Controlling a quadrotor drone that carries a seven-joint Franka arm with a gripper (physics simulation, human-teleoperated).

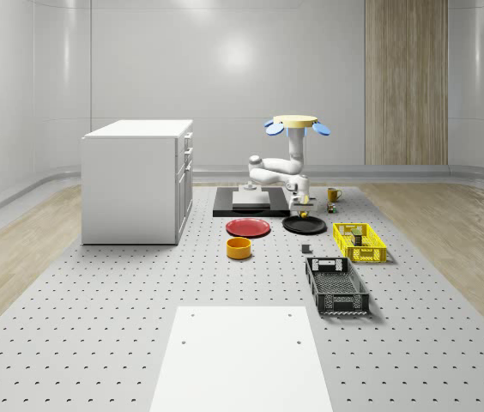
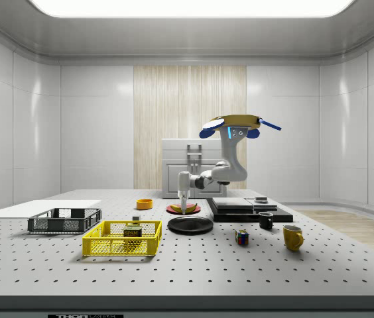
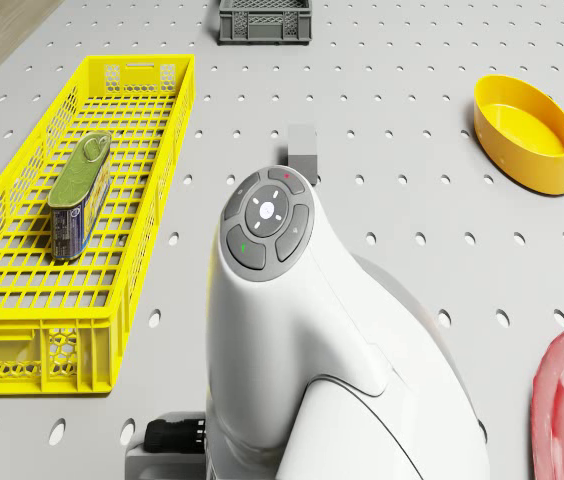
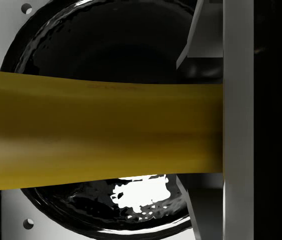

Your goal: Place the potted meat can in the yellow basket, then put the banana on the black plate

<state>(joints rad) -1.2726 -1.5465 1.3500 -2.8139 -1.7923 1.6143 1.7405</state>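
Hovering by the platform, I hold the banana (image 4: 101, 130) clamped in the gripper (image 2: 185, 207) above the black plate (image 2: 190, 225); lower gently, release centred.

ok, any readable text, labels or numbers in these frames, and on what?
None can be read.
Potted meat can in the yellow basket: printed label, too small to read.
Strip along the table's front edge: lettering, too blurred to read.
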